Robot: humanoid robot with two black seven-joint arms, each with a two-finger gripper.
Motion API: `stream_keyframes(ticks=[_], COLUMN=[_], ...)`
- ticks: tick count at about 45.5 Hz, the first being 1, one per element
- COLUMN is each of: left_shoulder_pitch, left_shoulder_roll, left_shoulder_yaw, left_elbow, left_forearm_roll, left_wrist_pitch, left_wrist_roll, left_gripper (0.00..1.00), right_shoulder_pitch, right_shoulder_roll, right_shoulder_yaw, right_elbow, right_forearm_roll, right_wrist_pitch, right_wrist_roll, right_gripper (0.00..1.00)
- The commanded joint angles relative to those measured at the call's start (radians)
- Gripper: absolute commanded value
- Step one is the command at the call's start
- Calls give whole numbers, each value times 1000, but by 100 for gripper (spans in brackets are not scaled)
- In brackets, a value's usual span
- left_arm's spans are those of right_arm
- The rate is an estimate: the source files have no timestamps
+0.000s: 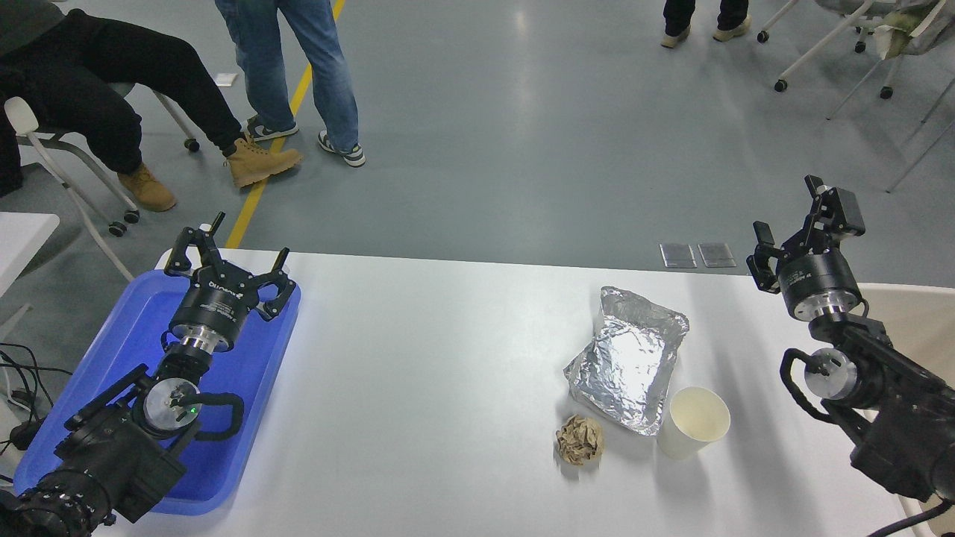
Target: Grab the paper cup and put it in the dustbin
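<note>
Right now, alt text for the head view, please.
A cream paper cup stands upright on a white table beside a crumpled foil tray and a brown paper ball. The right gripper is open near the table's far right corner, well away from the cup. The left gripper is open above a blue tray.
</note>
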Motion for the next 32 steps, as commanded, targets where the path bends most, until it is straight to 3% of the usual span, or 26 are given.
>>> stream_keyframes(ticks=[1,32], left_shoulder_pitch=[-1,-1], left_shoulder_roll=[0,0], left_shoulder_yaw=[0,0], left_elbow=[0,0], left_forearm_roll=[0,0], left_wrist_pitch=[0,0], left_wrist_roll=[0,0], left_gripper=[100,100], right_shoulder_pitch=[8,27], right_shoulder_roll=[0,1], right_shoulder_yaw=[-5,-5], right_elbow=[-1,-1], right_forearm_roll=[-2,-2], right_wrist_pitch=[1,-3], right_wrist_roll=[0,0], right_gripper=[100,100])
